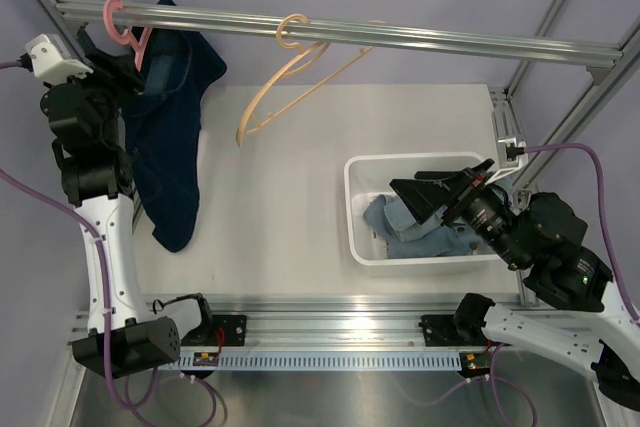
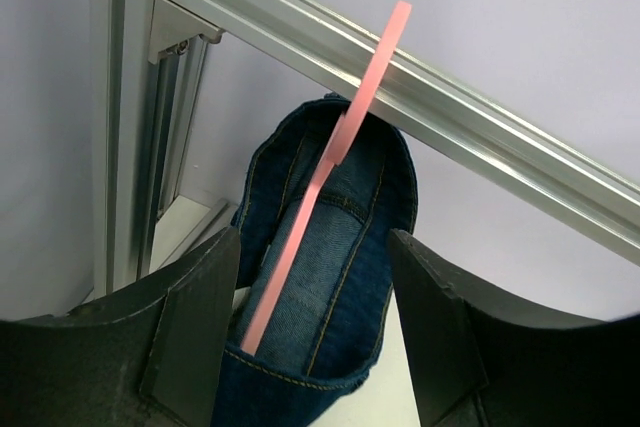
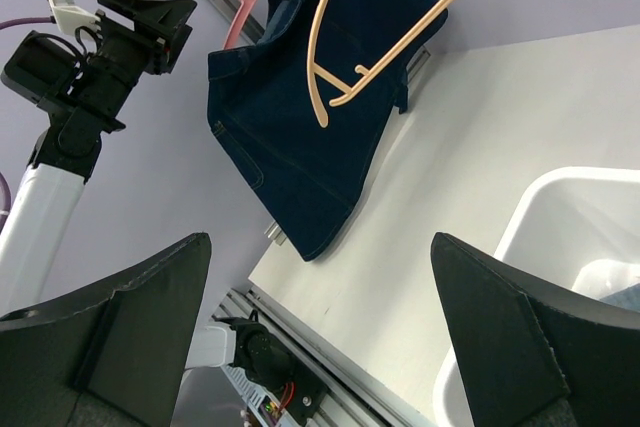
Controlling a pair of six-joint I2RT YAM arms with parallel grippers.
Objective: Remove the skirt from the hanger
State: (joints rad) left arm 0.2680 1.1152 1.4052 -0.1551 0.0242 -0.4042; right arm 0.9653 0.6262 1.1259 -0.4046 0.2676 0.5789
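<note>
A dark blue denim skirt [image 1: 170, 137] hangs from a pink hanger [image 1: 128, 29] hooked on the metal rail [image 1: 400, 39] at the far left. My left gripper [image 1: 128, 75] is raised at the skirt's top. In the left wrist view it [image 2: 315, 347] is open, its fingers [image 2: 190, 327] on either side of the skirt's waistband [image 2: 350, 247] and apart from it, with the pink hanger [image 2: 330, 167] between them. My right gripper [image 1: 428, 189] is open and empty above the white bin [image 1: 352, 207]. The right wrist view shows the skirt [image 3: 300, 127] far off.
An empty peach hanger [image 1: 290, 72] hangs on the rail right of the skirt. The white bin holds light blue denim clothes [image 1: 420, 232]. Frame posts [image 1: 560, 7] stand at the back corners. The white tabletop [image 1: 280, 217] lies between skirt and bin.
</note>
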